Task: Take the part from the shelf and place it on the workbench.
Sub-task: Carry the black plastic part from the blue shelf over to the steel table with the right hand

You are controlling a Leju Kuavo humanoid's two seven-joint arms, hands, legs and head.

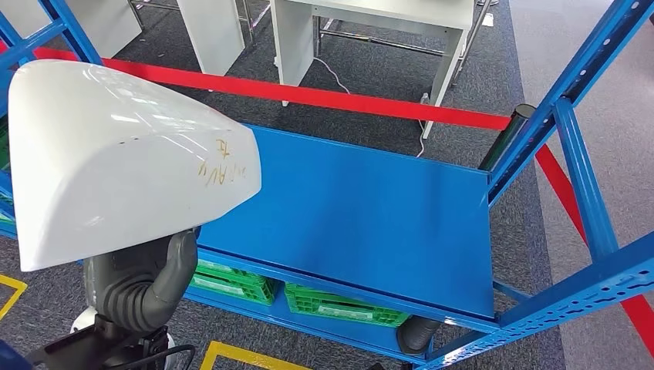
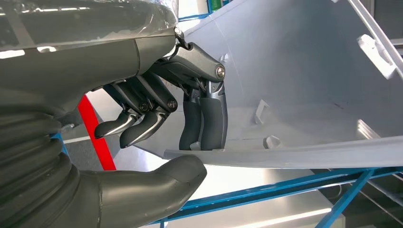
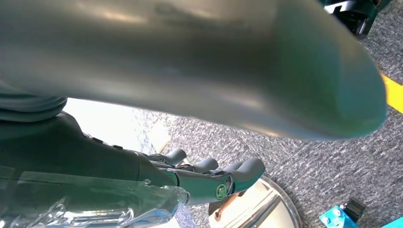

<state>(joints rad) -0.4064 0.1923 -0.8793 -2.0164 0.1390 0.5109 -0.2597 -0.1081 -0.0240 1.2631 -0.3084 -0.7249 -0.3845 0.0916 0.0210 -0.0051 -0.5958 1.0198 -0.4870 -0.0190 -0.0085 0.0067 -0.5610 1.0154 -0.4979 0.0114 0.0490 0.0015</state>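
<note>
White glossy plastic forms the part (image 1: 116, 162), a large curved shell with a smooth rounded back and some yellowish handwriting scrawled near its narrower end. In the left wrist view its inside (image 2: 309, 90) is a hollow pale grey, with small moulded tabs and clips and a thin lip along the edge.

The left hand (image 2: 190, 128) grips that lip: the thick grey thumb (image 2: 157, 183) lies under the edge on the outside, while two darker fingers (image 2: 209, 121) press down inside the shell just above it. The other fingers are curled beside them and touch nothing that can be made out. In the head view the thumb (image 1: 179, 266) shows below the lower edge of the shell, above the ribbed grey wrist cover.

The right hand (image 3: 209, 178) hangs over grey carpet with its fingers bent inward, holding nothing.

The part is held up in the air at the left of the head view, in front of the blue shelf (image 1: 362, 208) and hiding its left end, not resting on it. Its long axis runs roughly left to right, tilted, the tapering written end pointing right and slightly down toward the shelf, the rounded back facing up. Green crates (image 1: 339, 304) sit on the tier below.
</note>
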